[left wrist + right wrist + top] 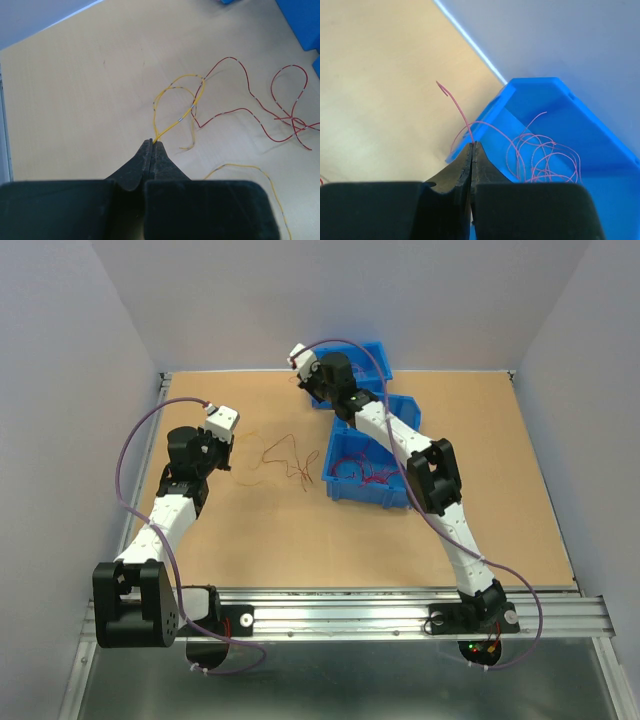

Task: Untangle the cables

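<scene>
**Pulled Strand From Strand**

Caught mid-separation on the bench point(300, 550): blue bins point(365, 498) by the far edge, right of centre. Left gripper point(152, 145) clamped on a yellow cable point(175, 122) near the left edge; right gripper point(472, 146) clamped on a red cable point(460, 112) over the far bin point(375, 358). Tangle point(290, 462) left mid-bench. Needed next, likely: easing yellow leftward, clear of red.

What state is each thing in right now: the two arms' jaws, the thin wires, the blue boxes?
Left gripper: jaws shut on the yellow cable.
Right gripper: jaws shut on a red cable.
Loose cables: lying tangled on the table, red crossing yellow.
Near blue bin: holds red cables.
Blue bin by the right gripper: holds looped red cables.
</scene>
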